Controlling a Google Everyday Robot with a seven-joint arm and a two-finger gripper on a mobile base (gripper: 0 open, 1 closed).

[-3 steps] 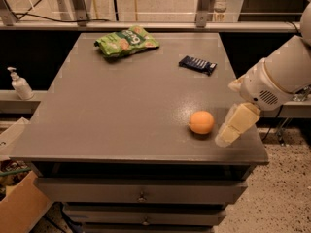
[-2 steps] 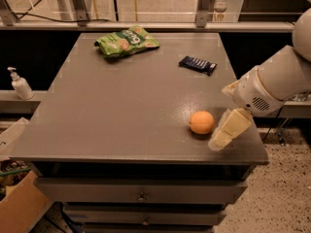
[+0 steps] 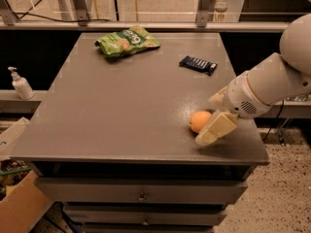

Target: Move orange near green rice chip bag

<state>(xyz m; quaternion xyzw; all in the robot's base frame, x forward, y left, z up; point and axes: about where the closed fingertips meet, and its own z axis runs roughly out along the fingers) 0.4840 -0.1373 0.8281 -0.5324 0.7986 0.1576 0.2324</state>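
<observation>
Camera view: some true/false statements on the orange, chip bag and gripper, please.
1. The orange sits on the table near its front right corner. True.
2. The green rice chip bag touches the orange. False: the bag lies at the table's far side, well apart from it.
3. The gripper is over the bag. False: it is down at the orange, fingers open, on the orange's right.
4. A dark wrapper lies on the table to the right of the bag. True.
</observation>
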